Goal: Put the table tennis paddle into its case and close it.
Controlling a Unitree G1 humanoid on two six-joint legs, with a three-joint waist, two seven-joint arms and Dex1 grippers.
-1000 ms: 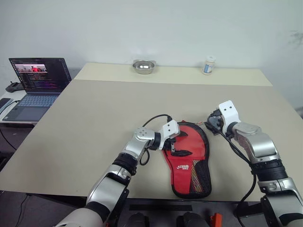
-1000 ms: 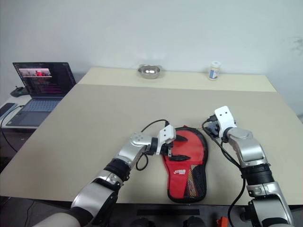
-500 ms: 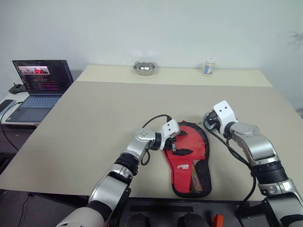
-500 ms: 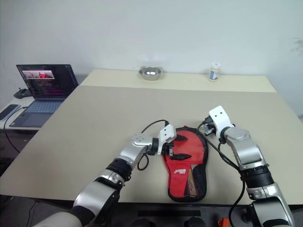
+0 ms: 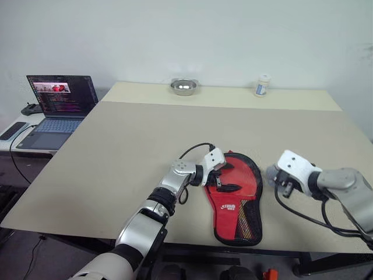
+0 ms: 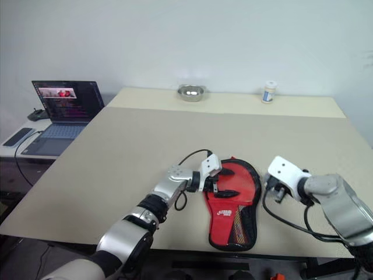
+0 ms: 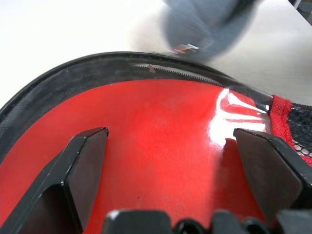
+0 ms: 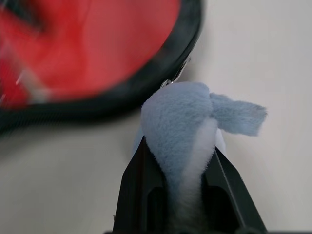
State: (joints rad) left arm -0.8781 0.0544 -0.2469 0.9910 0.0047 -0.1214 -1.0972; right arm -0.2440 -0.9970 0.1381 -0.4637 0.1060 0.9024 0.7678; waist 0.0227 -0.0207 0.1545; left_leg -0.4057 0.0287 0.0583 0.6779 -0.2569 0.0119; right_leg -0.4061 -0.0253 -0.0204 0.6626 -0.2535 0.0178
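Red fabric of the case [image 5: 236, 192] is lying near the table's [image 5: 116, 146] front edge, the one paddle presumably inside it, since no separate paddle is showing. Left gripper [image 7: 170, 161], fingers spread wide, is pressing over the case's round end. Right gripper [image 8: 178, 165], beside the case's right rim, is pinching one fluffy blue tab [image 8: 187, 122] joined to the zipper pull. Tugging sideways risks dragging the case or slipping off the fluff.
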